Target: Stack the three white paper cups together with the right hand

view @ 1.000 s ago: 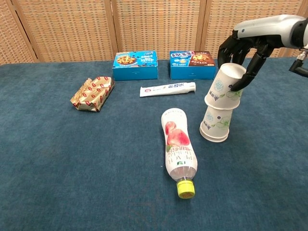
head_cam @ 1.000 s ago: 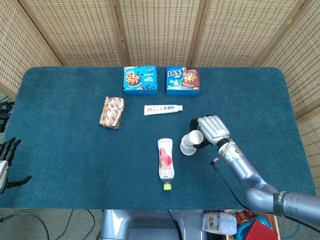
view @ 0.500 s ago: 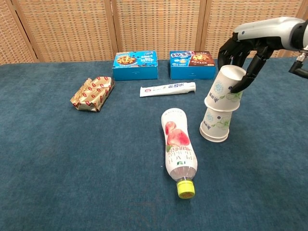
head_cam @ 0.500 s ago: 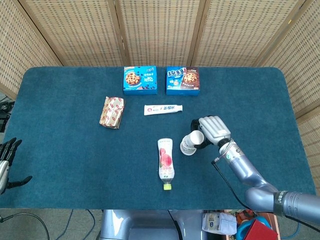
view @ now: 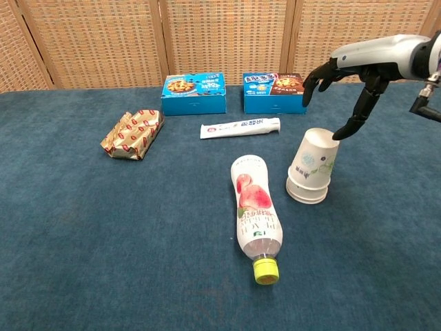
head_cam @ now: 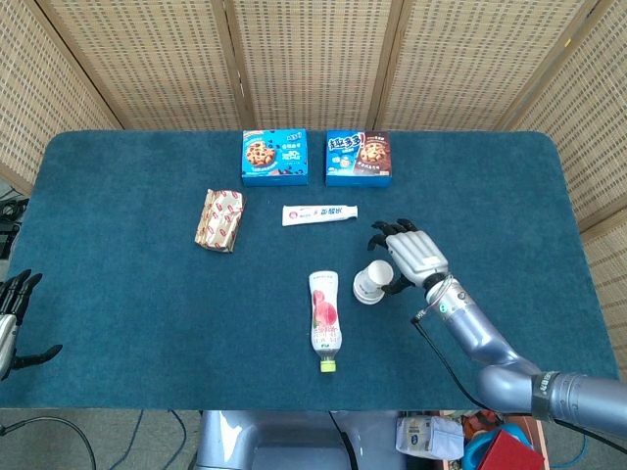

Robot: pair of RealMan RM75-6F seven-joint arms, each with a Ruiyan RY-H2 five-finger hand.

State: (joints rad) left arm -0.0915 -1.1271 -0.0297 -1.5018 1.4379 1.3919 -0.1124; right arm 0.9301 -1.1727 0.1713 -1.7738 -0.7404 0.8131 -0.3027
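1 nested stack of white paper cups [view: 311,167] stands upside down on the counter [head_cam: 137,294], toward its right-front part, just right of the lying bottle [view: 255,214]. How many cups are nested, I cannot tell. Right hand [view: 348,83] hovers above the stack, fingers [view: 353,125] spread, holding nothing; 1 fingertip is close to the top cup's base. Risk: a brush from that fingertip could topple the stack toward the bottle. Left hand [head_cam: 12,311] hangs over the counter's left edge, fingers apart, empty.
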